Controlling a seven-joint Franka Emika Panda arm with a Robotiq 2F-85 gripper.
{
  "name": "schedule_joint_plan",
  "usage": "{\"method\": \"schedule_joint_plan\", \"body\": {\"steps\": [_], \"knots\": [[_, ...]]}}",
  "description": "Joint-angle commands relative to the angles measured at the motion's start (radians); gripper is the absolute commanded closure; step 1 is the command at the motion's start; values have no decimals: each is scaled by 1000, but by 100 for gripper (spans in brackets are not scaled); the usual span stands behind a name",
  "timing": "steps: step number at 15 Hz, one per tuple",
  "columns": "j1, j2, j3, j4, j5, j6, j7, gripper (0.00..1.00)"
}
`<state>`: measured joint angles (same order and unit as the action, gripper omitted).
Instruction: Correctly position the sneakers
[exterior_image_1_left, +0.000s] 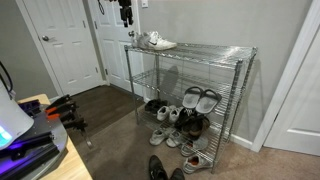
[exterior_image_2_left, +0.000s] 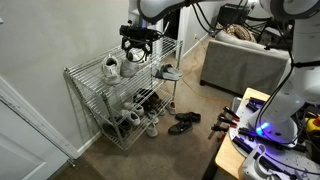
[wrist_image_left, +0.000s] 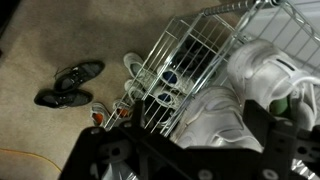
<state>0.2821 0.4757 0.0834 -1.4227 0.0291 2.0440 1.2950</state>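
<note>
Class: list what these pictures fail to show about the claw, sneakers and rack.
Black claw: open, but details unclear; tiny and dark in both exterior views, blurred in wrist view.
White lace-up low-top sneakers: partly hidden behind the claw in wrist view.
Chrome wire rack: lower-shelf shoes too small to count in an exterior view.
</note>
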Motion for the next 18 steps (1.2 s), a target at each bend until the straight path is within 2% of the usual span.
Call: {"method": "schedule_joint_plan", "body": {"steps": [1, 5, 9, 18], "knots": [[34, 53, -48, 30, -40, 136, 150, 0], [64, 103, -111, 43, -125, 187, 301, 0], [72, 146, -138, 56, -162, 188, 409, 0], [74, 196, -140, 73, -175, 167, 482, 0]]}}
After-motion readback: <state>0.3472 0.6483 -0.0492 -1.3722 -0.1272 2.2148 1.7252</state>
